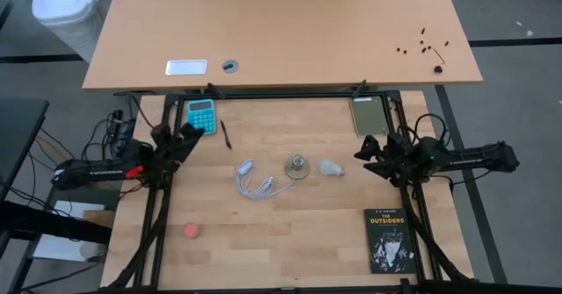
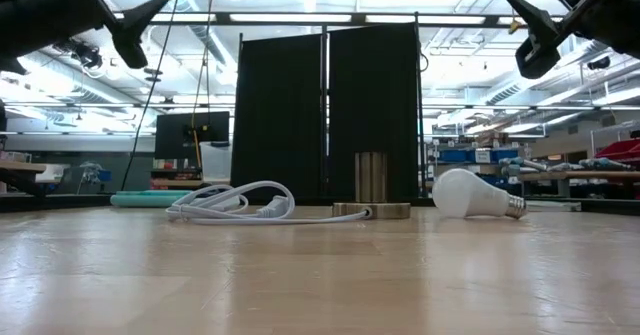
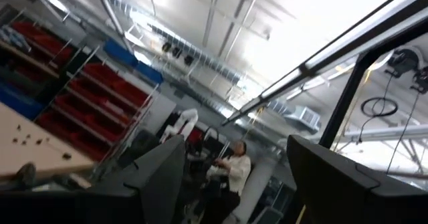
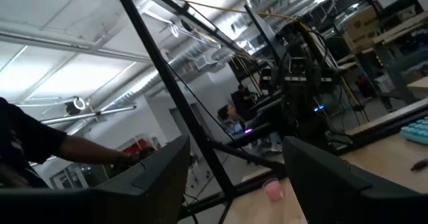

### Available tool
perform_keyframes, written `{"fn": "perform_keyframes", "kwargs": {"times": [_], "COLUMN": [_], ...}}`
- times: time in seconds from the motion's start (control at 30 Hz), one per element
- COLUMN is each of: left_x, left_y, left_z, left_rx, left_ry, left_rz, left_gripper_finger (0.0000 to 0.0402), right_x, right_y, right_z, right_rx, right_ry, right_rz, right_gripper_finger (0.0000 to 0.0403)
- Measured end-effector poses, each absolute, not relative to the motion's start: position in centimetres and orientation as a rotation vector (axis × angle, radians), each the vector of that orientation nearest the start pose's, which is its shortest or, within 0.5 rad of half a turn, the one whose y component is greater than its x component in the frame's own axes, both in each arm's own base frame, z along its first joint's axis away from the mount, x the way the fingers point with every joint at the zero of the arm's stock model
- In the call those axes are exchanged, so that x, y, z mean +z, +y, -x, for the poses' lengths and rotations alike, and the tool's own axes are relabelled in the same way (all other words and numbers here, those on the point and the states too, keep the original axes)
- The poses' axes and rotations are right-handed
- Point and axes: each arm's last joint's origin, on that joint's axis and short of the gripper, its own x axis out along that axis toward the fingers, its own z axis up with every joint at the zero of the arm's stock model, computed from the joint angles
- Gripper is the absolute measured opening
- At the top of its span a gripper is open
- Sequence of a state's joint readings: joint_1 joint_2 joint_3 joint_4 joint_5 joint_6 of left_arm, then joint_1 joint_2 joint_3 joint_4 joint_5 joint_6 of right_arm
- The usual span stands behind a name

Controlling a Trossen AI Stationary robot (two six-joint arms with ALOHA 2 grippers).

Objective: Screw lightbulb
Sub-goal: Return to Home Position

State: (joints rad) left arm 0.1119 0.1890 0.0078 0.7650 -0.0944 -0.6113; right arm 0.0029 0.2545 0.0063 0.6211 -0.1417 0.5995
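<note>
The white lightbulb (image 1: 330, 168) (image 2: 475, 195) lies on its side on the wooden table, its grey screw base toward the table's right. Just left of it stands the round metal socket (image 1: 299, 166) (image 2: 372, 193) on its flat disc, with a white cord (image 1: 256, 182) looped on the table to its left. My left gripper (image 1: 195, 134) (image 3: 234, 184) hangs open, raised above the table's left side, and points upward. My right gripper (image 1: 364, 149) (image 4: 234, 184) is open too, raised at the right, a short way right of the bulb. Neither has anything between its fingers.
A teal calculator (image 1: 201, 115) and a black pen (image 1: 226, 134) lie far left. A grey-green notebook (image 1: 370, 114) lies far right, a pink cup (image 1: 191, 231) near left and a black book (image 1: 389, 240) near right. A larger table (image 1: 281, 31) stands beyond. A person shows in the room in the left wrist view.
</note>
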Motion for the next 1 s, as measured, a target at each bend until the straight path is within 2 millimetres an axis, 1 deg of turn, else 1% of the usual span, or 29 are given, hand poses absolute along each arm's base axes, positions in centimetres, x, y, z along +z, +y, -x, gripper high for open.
{"fn": "perform_keyframes", "kwargs": {"times": [0.13, 0.3, 0.53, 0.63, 0.8, 1.0], "left_x": [22.4, 21.8, 19.8, 18.8, 17.0, 16.8], "left_y": [1.4, 1.7, 2.2, 2.4, 2.5, 2.4], "left_z": [-8.6, -8.4, -8.9, -9.1, -9.4, -9.4], "left_rx": [0.016, 0.067, 0.189, 0.236, 0.297, 0.293], "left_ry": [-0.672, -0.625, -0.433, -0.328, -0.144, -0.119], "left_rz": [0.578, 0.572, 0.578, 0.587, 0.603, 0.604], "left_gripper_finger": [0.0269, 0.0269, 0.0269, 0.0269, 0.0269, 0.0269], "right_x": [20.5, 20.4, 19.0, 18.4, 17.8, 17.6], "right_y": [0.4, 0.4, 0.4, 0.4, 0.4, 0.4], "right_z": [-10.1, -9.6, -9.4, -9.5, -9.6, -9.7], "right_rx": [0.257, 0.256, 0.217, 0.198, 0.180, 0.170], "right_ry": [-0.343, -0.340, -0.213, -0.150, -0.092, -0.062], "right_rz": [-0.563, -0.563, -0.577, -0.583, -0.588, -0.590], "right_gripper_finger": [0.0250, 0.0248, 0.0250, 0.0248, 0.0250, 0.0248]}}
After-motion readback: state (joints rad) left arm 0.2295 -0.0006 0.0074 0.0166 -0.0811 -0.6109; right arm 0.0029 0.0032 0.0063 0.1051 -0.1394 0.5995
